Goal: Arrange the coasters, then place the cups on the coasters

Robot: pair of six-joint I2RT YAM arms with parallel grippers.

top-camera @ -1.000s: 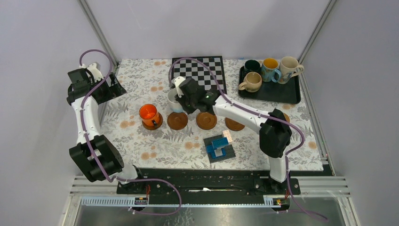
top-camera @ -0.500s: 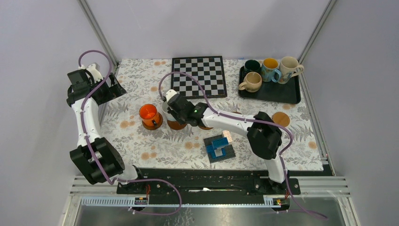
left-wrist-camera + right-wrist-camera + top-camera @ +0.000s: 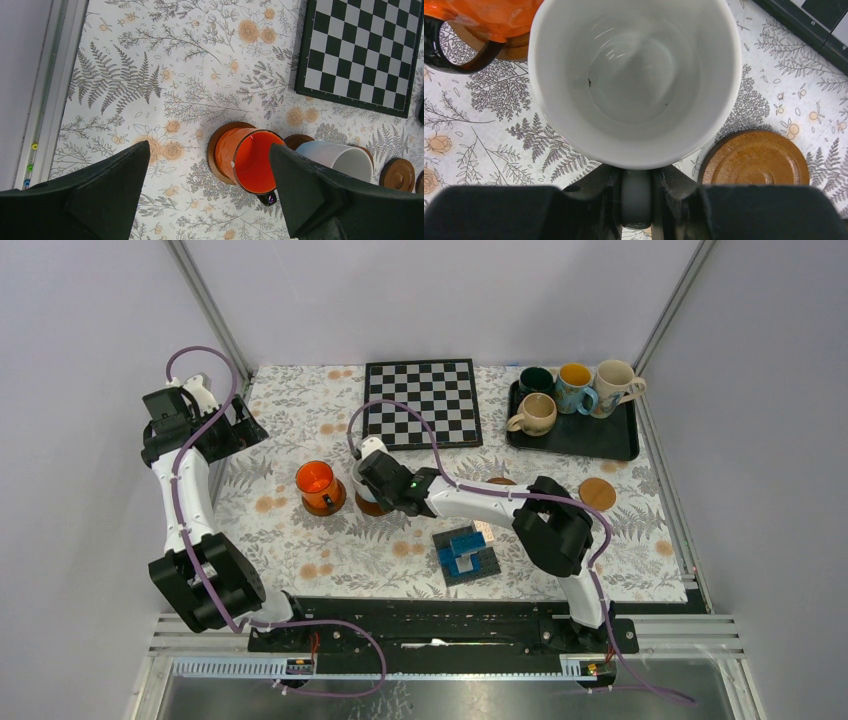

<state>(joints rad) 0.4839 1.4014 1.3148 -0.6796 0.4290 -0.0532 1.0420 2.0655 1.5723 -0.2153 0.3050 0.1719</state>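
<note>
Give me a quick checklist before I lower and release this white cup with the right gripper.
1. Right gripper shut on the handle of the white cup: ok.
2. White cup centred over the target coaster: cannot tell; the cup hides most of it.
3. White cup's base seated on the target coaster: cannot tell.
4. Gap to the orange cup: ok, but narrow in the left wrist view.
5. Left gripper open and holding nothing, off at the left side of the table: ok.
6. Next coaster bare and ready: ok.
</note>
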